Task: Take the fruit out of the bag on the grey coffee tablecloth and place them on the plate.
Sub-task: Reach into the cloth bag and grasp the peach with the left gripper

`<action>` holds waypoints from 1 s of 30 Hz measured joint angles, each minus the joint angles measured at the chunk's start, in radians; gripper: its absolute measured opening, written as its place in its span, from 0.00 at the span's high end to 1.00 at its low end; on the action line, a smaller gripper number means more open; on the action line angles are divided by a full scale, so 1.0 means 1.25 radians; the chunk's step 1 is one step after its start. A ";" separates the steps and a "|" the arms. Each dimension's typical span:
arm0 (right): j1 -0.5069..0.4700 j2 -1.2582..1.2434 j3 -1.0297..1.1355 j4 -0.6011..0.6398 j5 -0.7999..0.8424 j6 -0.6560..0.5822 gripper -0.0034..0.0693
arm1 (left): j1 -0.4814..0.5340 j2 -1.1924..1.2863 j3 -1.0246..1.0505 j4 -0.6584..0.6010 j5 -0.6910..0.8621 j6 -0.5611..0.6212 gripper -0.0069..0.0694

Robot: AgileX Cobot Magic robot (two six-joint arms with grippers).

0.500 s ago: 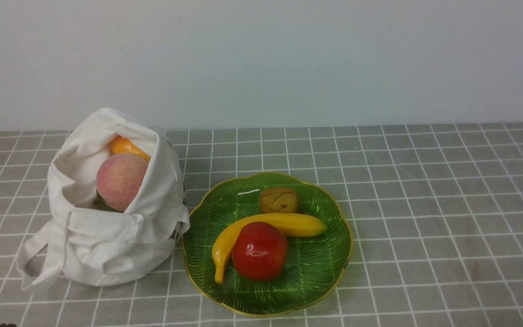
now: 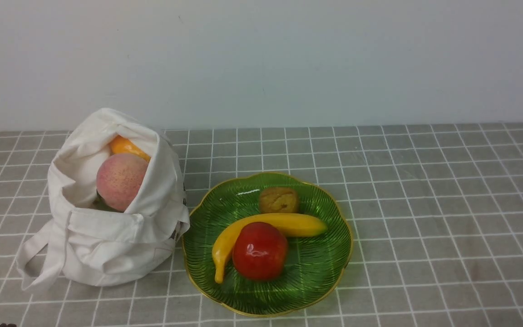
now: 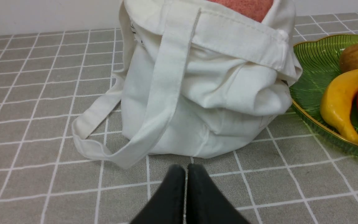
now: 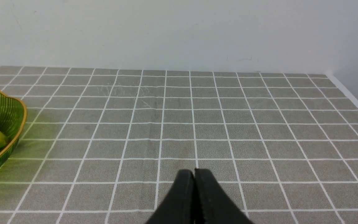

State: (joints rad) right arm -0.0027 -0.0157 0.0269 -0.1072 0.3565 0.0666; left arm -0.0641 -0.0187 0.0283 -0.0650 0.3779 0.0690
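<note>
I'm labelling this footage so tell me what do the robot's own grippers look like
Each wrist view shows only dark, near-black, blurred fingers that taper to narrow tips: the left gripper and the right gripper. No markings or cables can be made out on either. The arms' colour and shape cannot be told.

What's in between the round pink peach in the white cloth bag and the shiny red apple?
The front view shows the white cloth bag's side, then the green glass plate's rim and the curved yellow banana.
</note>
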 joint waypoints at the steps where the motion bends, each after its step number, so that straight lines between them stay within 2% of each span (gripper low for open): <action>1: 0.000 0.000 0.000 0.000 0.000 0.000 0.97 | 0.000 0.000 0.000 0.000 0.000 0.000 0.92; 13: 0.000 0.000 0.000 0.000 0.000 0.000 0.97 | 0.000 0.000 0.000 -0.001 -0.021 -0.004 0.92; 15: 0.000 0.000 0.000 0.000 0.000 0.000 0.97 | 0.000 0.000 0.000 -0.043 -0.056 -0.036 0.92; 20: 0.000 0.000 0.000 0.000 0.000 0.000 0.97 | 0.000 0.000 0.000 -0.269 -0.133 -0.162 0.92; 25: 0.000 0.000 0.000 0.000 0.000 0.000 0.97 | 0.000 0.000 0.000 -0.398 -0.240 -0.182 0.92; 30: 0.000 0.000 0.000 0.000 0.000 0.000 0.97 | 0.000 0.000 0.001 -0.441 -0.285 -0.185 0.92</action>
State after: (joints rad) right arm -0.0027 -0.0157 0.0269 -0.1072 0.3565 0.0666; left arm -0.0641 -0.0187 0.0292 -0.6168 0.0220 -0.1621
